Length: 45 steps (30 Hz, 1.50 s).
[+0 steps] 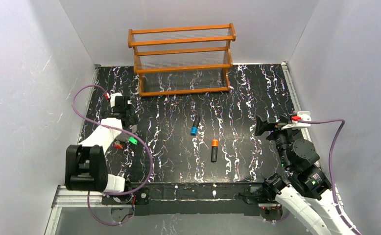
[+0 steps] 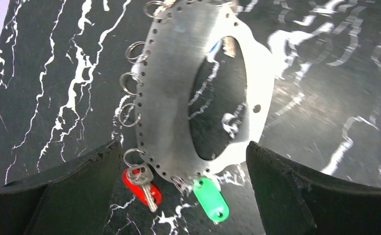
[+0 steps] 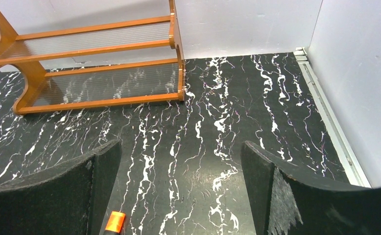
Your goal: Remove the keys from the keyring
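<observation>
The keyring is a wide, flat, pale metal ring with small holes along its rim, lying on the black marbled table. Two keys hang at its near end: a silver one with a red tag and one with a green tag. From above, the green tag and red tag peek out beside the left arm, which hides the ring. My left gripper hangs open over the ring's near end, one finger on each side. My right gripper is open and empty at the right.
Several empty small split rings line the keyring's left rim. A blue-capped marker and an orange-capped marker lie mid-table. The orange cap shows by my right gripper's left finger. A wooden rack stands at the back.
</observation>
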Tool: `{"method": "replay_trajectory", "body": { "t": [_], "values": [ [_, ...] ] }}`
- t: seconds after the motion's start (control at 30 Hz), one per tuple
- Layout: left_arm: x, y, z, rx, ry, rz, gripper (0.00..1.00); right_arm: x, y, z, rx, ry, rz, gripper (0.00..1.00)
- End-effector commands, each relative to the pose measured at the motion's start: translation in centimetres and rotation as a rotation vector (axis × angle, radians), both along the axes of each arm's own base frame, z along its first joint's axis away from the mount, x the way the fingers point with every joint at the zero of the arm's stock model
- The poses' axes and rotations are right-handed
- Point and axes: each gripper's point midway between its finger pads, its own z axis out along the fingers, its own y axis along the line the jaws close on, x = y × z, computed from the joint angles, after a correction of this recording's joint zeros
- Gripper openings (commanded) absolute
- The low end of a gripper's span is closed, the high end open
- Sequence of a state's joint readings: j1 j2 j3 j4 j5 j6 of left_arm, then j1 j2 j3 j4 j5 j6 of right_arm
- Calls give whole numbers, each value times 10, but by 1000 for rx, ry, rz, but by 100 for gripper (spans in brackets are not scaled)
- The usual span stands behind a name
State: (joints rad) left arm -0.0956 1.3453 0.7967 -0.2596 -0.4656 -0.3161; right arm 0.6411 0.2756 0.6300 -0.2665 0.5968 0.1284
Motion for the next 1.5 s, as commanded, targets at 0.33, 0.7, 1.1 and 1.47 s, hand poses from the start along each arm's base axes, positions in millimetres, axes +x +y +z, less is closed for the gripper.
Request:
{"method": "replay_trajectory", "body": {
  "t": [0.33,0.7,1.1,1.47],
  "values": [
    [21,47,-42,-81,116,134,83,0,-1,16,39,-66,14,99],
    [16,44,-65,-120,183,122,72,1,0,17,39,-75,20,99],
    [-7,38,-83,-225,247,168,69,1,-1,18,40,-76,18,99],
    [-19,27,-83,-248,288,106,54,-1,-2,21,50,-91,22,99]
  ]
}}
